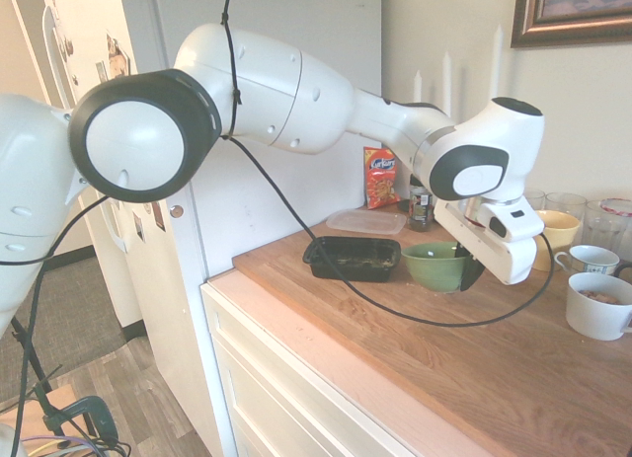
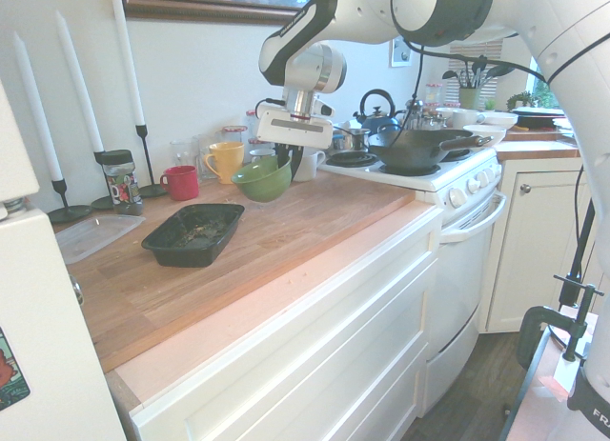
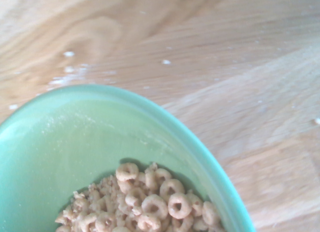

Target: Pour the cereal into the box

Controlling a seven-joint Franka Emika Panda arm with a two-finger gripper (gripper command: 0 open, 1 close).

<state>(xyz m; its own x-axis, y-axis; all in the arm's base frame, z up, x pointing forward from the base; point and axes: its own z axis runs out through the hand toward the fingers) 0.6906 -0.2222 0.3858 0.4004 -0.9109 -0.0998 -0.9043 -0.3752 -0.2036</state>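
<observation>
cereal: small heap of tan ring-shaped cereal (image 3: 150,204) sitting in my green ceramic bowl (image 2: 262,180)
gripper: my gripper (image 2: 289,163) is clamped on the bowl's rim, bowl still on the wooden counter (image 2: 286,231)
box: shallow black plastic tray (image 2: 193,234), near the bowl on the counter

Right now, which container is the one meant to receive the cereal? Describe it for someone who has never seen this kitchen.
Start at the wooden countertop beside the white stove. Between the candlesticks and the green bowl lies the box: a shallow black rectangular tray with rounded corners, unlike the clear flat container beside it.
</observation>
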